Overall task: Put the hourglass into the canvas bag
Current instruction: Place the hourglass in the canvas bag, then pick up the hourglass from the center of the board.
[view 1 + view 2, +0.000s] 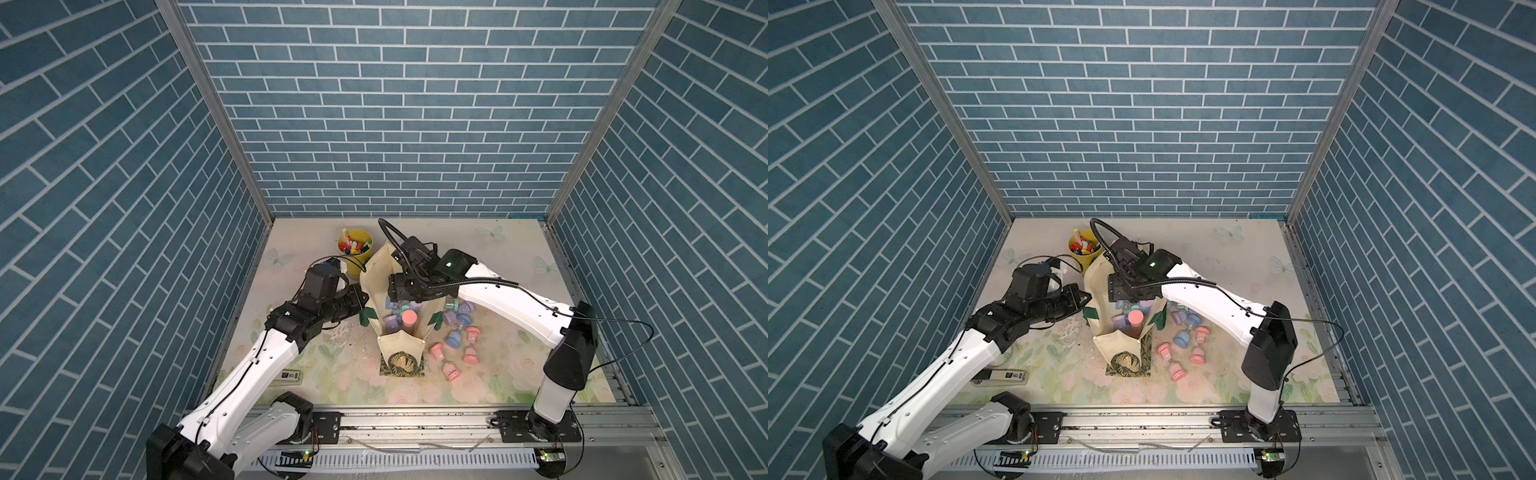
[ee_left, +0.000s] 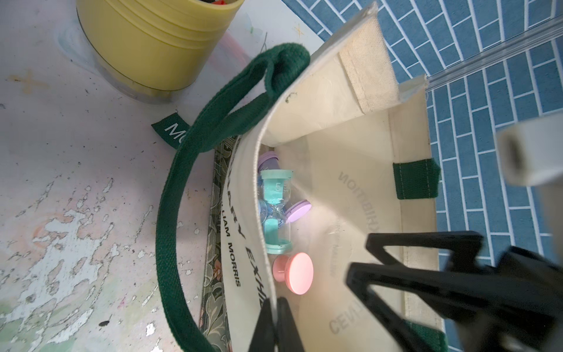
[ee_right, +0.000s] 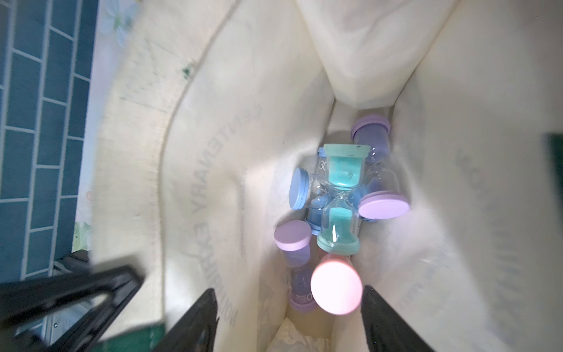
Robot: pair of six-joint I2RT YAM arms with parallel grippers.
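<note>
Fingers of the right gripper (image 3: 288,291) stand well apart over the open mouth of the canvas bag (image 1: 401,345), gripping nothing. The pink hourglass (image 3: 336,288) stands upright just below them inside the bag, among other hourglasses (image 3: 341,195). The left gripper (image 2: 274,304) is pinched closed on the bag's rim, near a green strap (image 2: 170,213).

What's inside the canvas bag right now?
A teal hourglass lies across two blue hourglasses, with two purple hourglasses around them; a pink hourglass stands on end beside them. The pile hides the canvas bag floor, so anything beneath is unseen.
</note>
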